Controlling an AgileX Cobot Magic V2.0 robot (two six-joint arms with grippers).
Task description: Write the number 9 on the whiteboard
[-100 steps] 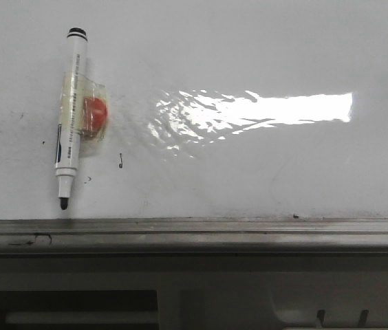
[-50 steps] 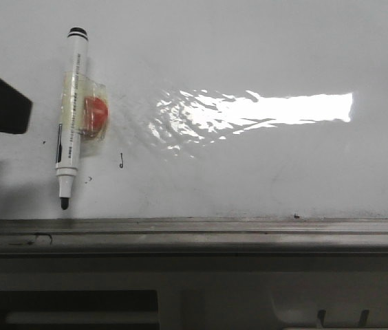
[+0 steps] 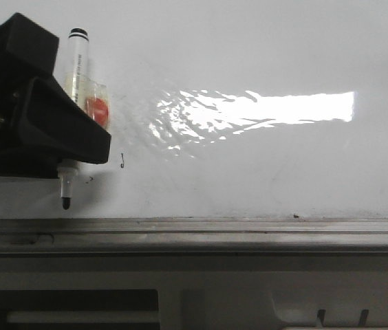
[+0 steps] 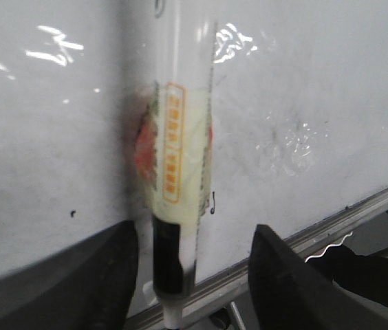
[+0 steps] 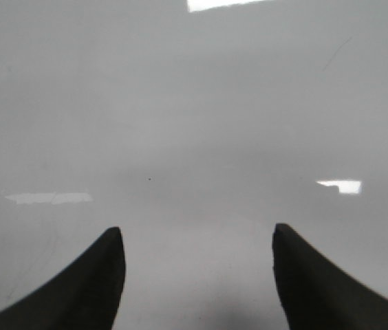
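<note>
The whiteboard (image 3: 263, 165) fills the front view, glossy, with a bright glare patch. A white marker (image 3: 77, 62) with a black tip lies on it at the left, taped over a red disc (image 3: 98, 108). My left gripper (image 3: 56, 137) covers the marker's middle. In the left wrist view this gripper (image 4: 192, 237) is open, and the marker barrel (image 4: 177, 158) stands between the two fingers with a gap on each side. My right gripper (image 5: 197, 232) is open over bare board (image 5: 194, 124). The number 9 is out of view.
A grey metal rail (image 3: 249, 230) runs along the board's near edge, with dark machine parts below it. A small hooked black mark (image 3: 122, 162) and a few specks lie near the marker.
My left gripper has come in from the left and now straddles the marker, hiding its middle. The marker has not moved.
</note>
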